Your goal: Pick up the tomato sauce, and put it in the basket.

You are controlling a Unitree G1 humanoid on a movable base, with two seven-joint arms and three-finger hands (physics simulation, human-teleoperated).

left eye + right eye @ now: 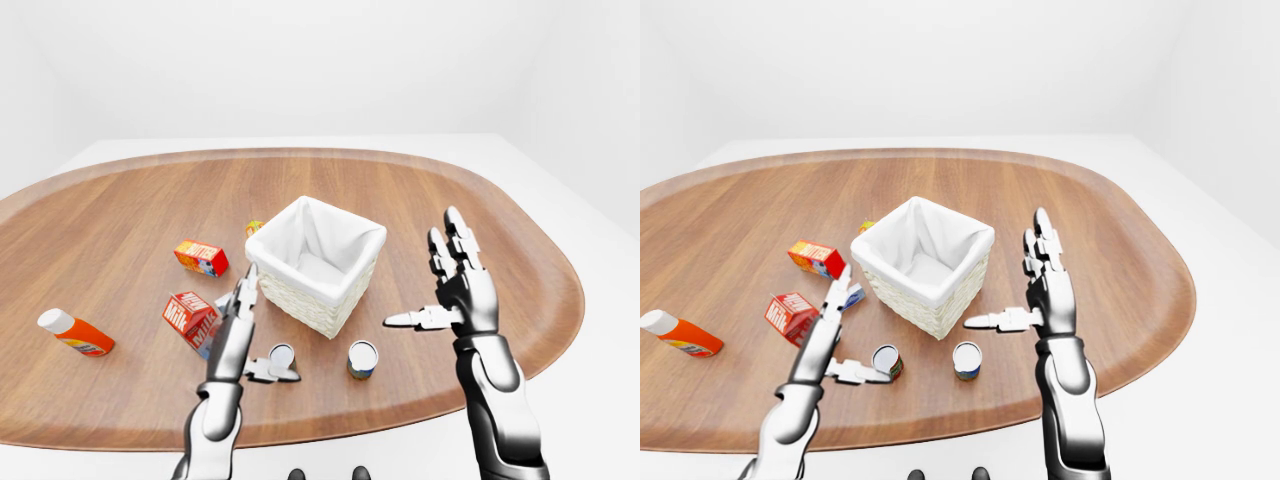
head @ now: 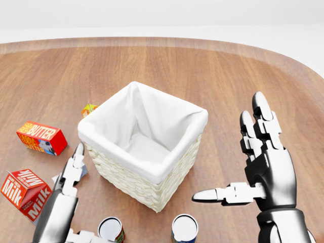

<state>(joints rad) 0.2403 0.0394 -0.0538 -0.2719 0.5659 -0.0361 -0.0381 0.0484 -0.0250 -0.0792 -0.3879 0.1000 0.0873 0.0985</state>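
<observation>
The tomato sauce, a small can with a red label (image 1: 281, 358), stands upright on the wooden table just below the basket's left corner. The basket (image 1: 310, 305) is white wicker with a white cloth liner and looks empty. My left hand (image 1: 270, 328) is open, fingers pointing up beside the basket, with the thumb reaching past the lower side of the red can. It does not grip the can. My right hand (image 1: 422, 270) is open and empty, raised to the right of the basket, thumb pointing left.
A second can with a blue and yellow label (image 1: 362, 358) stands right of the red one. A milk carton (image 1: 188, 314), a butter box (image 1: 200, 257), an orange bottle (image 1: 75, 333) and a small yellow item (image 1: 254, 228) lie left of the basket. The table's edge (image 1: 330, 428) is close below.
</observation>
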